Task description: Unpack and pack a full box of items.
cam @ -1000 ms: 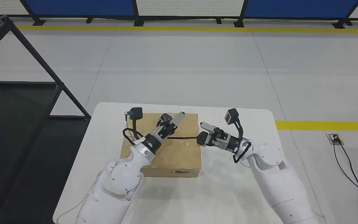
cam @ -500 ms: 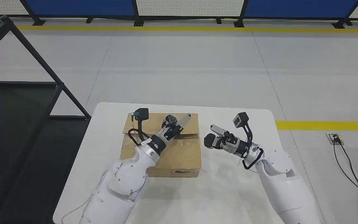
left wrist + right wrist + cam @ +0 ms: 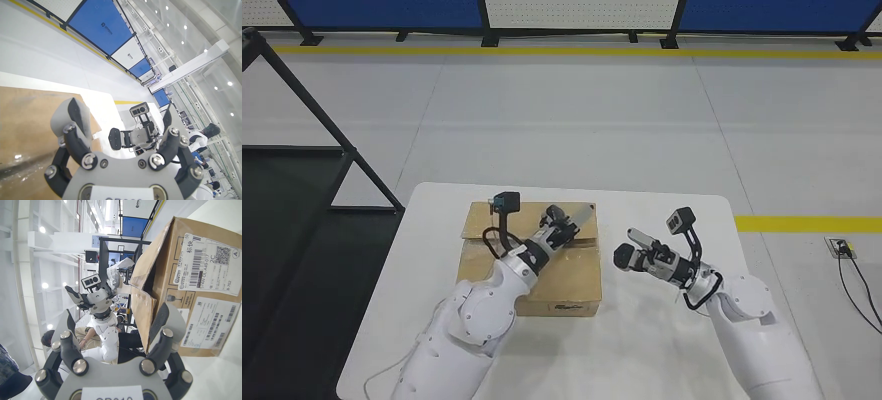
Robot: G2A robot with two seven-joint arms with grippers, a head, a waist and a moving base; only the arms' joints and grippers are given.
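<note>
Left gripper: fingers spread wide, nothing pinched between them. A scrap of crumpled clear film clings to one finger. That finger's tip is over the back flap of the brown corrugated cardboard box, which lies directly beneath this gripper; contact with the flap looks likely but cannot be confirmed. Right gripper: fingers also spread, empty, hanging just beside the box's side wall and apart from it, facing the left gripper across the box corner. Box is rectangular. Its top flaps are mostly down, but on the side nearest the right gripper they are raised a little, leaving a dark gap at the seam, with glossy wrinkled tape along the flap edges. The wall facing the right gripper carries an upper white shipping label with barcodes and a square code. A lower white label has more barcodes, and small black symbols are printed straight on the cardboard between them. Box rests on a white table with rounded corners, under both grippers. Beyond the table is a pale grey floor with a yellow floor line, then blue and white partition panels bearing small logos. A black metal frame stands off to the left arm's side.
</note>
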